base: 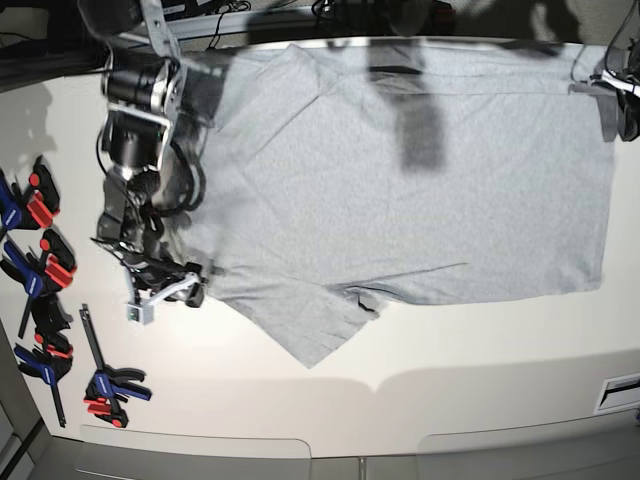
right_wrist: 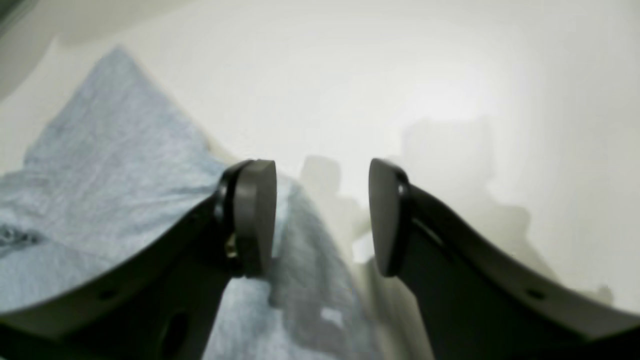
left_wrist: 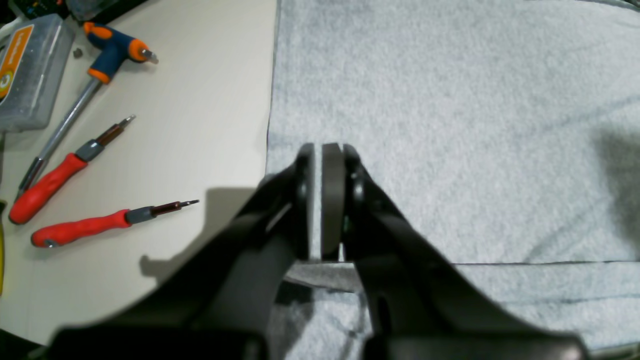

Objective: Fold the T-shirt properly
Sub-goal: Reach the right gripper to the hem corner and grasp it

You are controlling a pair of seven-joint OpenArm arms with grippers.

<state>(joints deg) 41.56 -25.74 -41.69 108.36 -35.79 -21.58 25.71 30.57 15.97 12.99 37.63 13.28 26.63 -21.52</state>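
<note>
The light grey T-shirt (base: 400, 200) lies spread flat across the white table, with one sleeve (base: 310, 340) pointing at the front edge. At the shirt's far right corner my left gripper (base: 618, 95) is shut. In the left wrist view its pads (left_wrist: 318, 150) hold nothing, well above the grey cloth (left_wrist: 450, 125) at the shirt's side edge. My right gripper (base: 165, 290) stands at the shirt's left edge. In the right wrist view it is open (right_wrist: 322, 215), with nothing between the fingers and the cloth (right_wrist: 115, 150) lying under its left finger.
Two red-handled screwdrivers (left_wrist: 47, 185) (left_wrist: 80, 227), an orange-and-blue T-handle driver (left_wrist: 107, 50) and a grey box (left_wrist: 27, 75) lie on the table beside the shirt's edge. Several clamps (base: 40, 260) line the left side in the base view.
</note>
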